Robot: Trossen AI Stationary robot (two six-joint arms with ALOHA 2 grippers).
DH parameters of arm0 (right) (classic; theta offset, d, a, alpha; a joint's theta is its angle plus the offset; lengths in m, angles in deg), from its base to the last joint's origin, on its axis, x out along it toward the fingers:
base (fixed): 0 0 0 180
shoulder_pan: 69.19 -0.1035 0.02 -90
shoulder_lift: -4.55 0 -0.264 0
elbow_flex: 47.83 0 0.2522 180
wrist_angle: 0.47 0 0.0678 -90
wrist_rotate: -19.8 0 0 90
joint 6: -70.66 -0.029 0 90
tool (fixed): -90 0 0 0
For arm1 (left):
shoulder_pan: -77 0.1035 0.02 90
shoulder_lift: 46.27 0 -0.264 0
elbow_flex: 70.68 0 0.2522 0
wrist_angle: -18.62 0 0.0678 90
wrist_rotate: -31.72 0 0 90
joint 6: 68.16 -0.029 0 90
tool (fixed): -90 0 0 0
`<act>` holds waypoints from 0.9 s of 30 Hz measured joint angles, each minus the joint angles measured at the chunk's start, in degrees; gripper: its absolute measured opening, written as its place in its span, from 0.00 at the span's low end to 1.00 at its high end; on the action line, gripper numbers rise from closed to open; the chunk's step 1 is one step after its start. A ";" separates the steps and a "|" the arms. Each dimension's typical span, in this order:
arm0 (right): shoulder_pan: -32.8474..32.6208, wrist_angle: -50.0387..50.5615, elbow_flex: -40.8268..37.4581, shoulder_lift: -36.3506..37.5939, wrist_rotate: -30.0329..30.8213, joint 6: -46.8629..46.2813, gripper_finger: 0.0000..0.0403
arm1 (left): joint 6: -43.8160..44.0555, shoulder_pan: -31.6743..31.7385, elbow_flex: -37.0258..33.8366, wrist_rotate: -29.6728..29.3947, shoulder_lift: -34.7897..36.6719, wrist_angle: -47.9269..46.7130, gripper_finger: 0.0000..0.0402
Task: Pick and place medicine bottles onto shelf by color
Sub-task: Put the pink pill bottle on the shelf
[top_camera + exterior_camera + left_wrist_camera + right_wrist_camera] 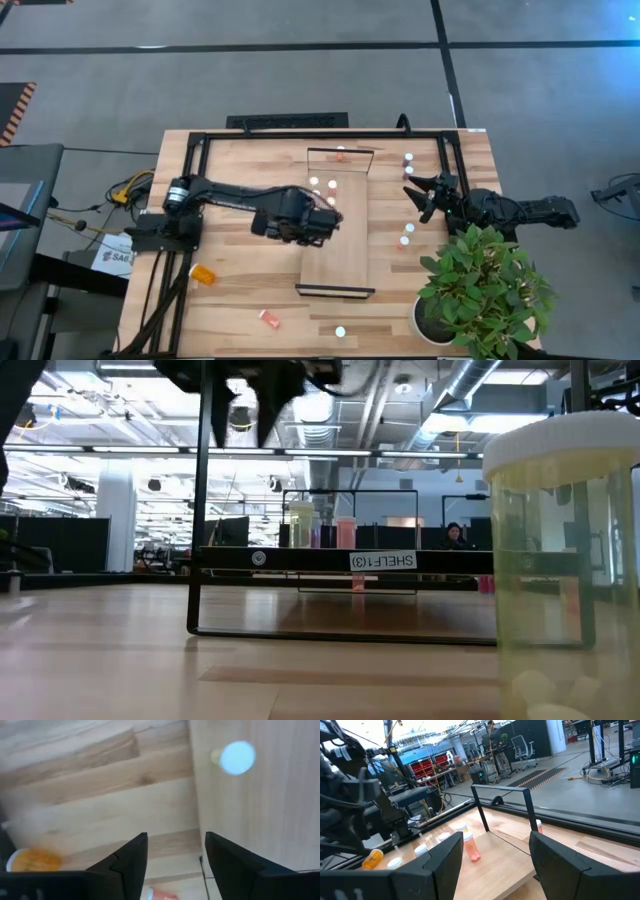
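Note:
The shelf [345, 250] is a pale board lying in the middle of the table. Several white-capped bottles [315, 182] stand on its left part, and a reddish one [340, 155] stands at its far end. My left gripper [325, 215] hangs above the shelf's left edge, pointing down. It is open, with nothing between its fingers [175, 840]. One white-capped bottle [237, 757] stands on the shelf beyond its fingers. My right gripper [415, 192] waits open [495, 845] at the table's right side, level and facing the shelf.
Loose on the table are an orange bottle [202, 272] on its side at the near left, a reddish bottle [270, 318] and a white-capped one [340, 331] near the front, and several white-capped ones [408, 235] right of the shelf. A potted plant [480, 290] fills the near right corner.

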 joint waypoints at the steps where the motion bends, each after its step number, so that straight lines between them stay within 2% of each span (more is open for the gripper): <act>1: -0.01 0.04 0.01 0.00 0.00 0.00 0.62 | 2.29 -0.85 -1.39 -0.07 1.30 -0.09 0.44; 6: 0.01 0.04 -0.01 0.00 0.00 0.01 0.62 | 13.60 -5.47 -9.12 0.44 7.03 1.36 0.39; 12: 0.00 0.04 0.00 0.00 0.00 0.01 0.62 | 25.71 -11.53 -20.68 5.21 13.27 9.67 0.38; 15: -0.02 0.04 -0.01 0.00 -0.01 -0.01 0.62 | 36.14 -14.84 -26.09 7.29 15.69 15.69 0.38; 21: -0.02 0.04 0.00 0.00 -0.01 0.00 0.62 | 58.39 -21.94 -32.04 6.84 16.79 24.82 0.38; 27: 0.01 0.03 0.01 0.00 0.00 0.01 0.62 | 72.47 -27.60 -35.44 1.57 16.83 32.13 0.38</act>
